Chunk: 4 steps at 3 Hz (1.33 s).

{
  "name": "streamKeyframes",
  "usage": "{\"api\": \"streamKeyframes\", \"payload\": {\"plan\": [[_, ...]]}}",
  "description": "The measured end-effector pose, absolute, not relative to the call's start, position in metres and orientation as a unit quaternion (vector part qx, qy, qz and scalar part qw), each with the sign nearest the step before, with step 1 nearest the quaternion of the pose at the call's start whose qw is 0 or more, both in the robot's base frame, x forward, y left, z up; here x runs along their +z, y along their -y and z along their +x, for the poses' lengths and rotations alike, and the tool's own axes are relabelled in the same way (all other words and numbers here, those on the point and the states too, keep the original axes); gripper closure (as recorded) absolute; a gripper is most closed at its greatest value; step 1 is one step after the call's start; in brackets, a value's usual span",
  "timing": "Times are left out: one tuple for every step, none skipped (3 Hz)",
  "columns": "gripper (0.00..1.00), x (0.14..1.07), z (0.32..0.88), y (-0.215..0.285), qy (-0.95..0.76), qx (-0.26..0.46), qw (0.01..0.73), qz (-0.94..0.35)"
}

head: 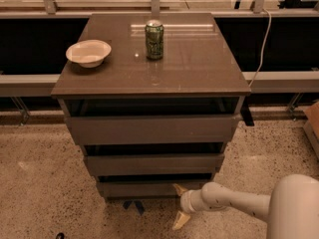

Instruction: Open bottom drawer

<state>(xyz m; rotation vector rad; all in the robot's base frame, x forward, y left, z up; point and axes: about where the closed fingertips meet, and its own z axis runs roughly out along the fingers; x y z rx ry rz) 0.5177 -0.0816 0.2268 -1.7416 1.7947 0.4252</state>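
Speckled floor, brown cabinet w/ glossy top, dark bkgd.

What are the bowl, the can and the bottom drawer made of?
The bowl looks like cream ceramic or plastic: smooth, matte. The can is probably metal, printed green with a shiny rim. The bottom drawer seems matte grey-brown laminate or painted wood. The gripper, open near its right end, looks like pale plastic.

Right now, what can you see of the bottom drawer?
The bottom drawer is a plain grey-brown slab front without a handle, lowest of three stacked, level, just above the speckled floor, with a dark gap along its top. The claw, open, sits low at its right end, upper finger at the front; contact unclear.
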Motion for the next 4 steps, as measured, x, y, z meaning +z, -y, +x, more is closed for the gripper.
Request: {"api": "streamKeyframes", "payload": {"plan": [[0.0,0.2,0.546,0.082,-0.683,0.159,0.291,-0.651],[0.0,0.186,0.572,0.081,-0.687,0.153,0.292,-0.648],[0.0,0.177,0.589,0.083,-0.692,0.147,0.295,-0.643],[0.19,0.172,0.6,0.082,-0.693,0.144,0.295,-0.642]]}}
